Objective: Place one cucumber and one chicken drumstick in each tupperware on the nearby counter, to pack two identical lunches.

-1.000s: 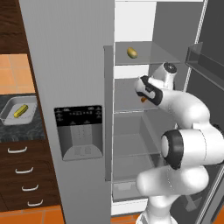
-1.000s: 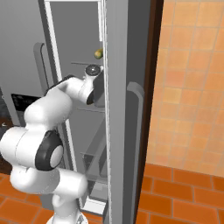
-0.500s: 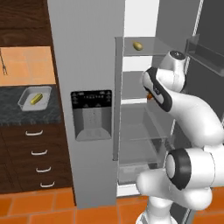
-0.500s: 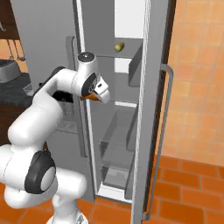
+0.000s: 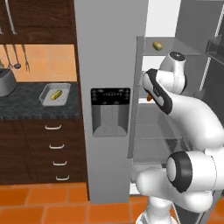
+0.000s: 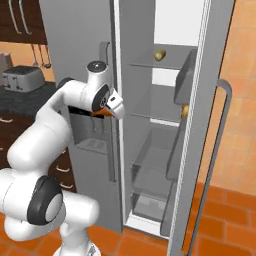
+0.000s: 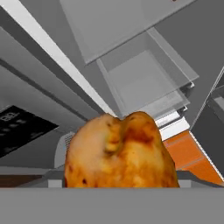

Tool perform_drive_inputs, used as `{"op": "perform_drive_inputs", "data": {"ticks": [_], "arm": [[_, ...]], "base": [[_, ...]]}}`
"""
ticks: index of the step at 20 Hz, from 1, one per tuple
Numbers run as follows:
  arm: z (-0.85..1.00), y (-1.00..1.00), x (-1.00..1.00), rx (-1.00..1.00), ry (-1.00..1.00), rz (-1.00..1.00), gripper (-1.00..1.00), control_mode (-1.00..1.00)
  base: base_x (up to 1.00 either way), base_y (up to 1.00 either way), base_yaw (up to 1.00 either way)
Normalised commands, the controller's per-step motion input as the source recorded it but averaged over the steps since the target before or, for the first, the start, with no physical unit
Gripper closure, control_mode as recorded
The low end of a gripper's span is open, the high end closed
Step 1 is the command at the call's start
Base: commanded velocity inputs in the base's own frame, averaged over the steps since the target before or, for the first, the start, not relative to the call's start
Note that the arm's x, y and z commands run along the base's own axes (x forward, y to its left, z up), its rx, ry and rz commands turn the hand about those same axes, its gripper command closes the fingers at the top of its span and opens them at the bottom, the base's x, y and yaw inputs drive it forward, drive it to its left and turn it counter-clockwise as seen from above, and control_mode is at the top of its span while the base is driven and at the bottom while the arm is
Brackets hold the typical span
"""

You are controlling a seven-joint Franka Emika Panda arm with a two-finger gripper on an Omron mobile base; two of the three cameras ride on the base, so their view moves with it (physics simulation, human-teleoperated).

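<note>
My gripper (image 5: 148, 97) is shut on the chicken drumstick (image 7: 120, 153), an orange-brown chunk that hides the fingertips in the hand view. It hangs in front of the open fridge, beside the door's edge, and shows as an orange tip under the hand (image 6: 103, 113). To the left, a pale grey tupperware (image 5: 44, 97) sits on the dark speckled counter (image 5: 22, 107). One yellow-green cucumber (image 5: 56, 94) lies inside it.
The grey fridge (image 5: 109, 65) stands between the arm and the counter, its right door (image 6: 212, 125) swung open. A small yellow-brown item (image 6: 159, 55) lies on the top shelf. A toaster (image 6: 22, 77) stands on the counter, with dark drawers (image 5: 54, 148) below.
Both base views have swung left, so the counter and tray sit further into the picture. The hand with the drumstick has come out of the fridge toward the door's edge.
</note>
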Motion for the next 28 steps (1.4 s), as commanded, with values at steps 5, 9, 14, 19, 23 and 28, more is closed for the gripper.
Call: {"op": "perform_drive_inputs", "data": {"ticks": [5,9,14,19,23,28], "arm": [[0.0,0.0,0.0,0.0,0.0,0.0,1.0,1.0],[0.0,0.0,0.0,0.0,0.0,0.0,1.0,1.0],[0.0,0.0,0.0,0.0,0.0,0.0,1.0,1.0],[0.0,0.0,0.0,0.0,0.0,0.0,1.0,1.0],[0.0,0.0,0.0,0.0,0.0,0.0,1.0,1.0],[0.0,0.0,0.0,0.0,0.0,0.0,1.0,1.0]], "base": [[0.18,0.99,0.47],[0.17,0.88,0.62],[0.99,0.73,0.29],[1.0,0.29,0.04],[1.0,0.02,-0.61],[0.96,0.56,-0.61]]}}
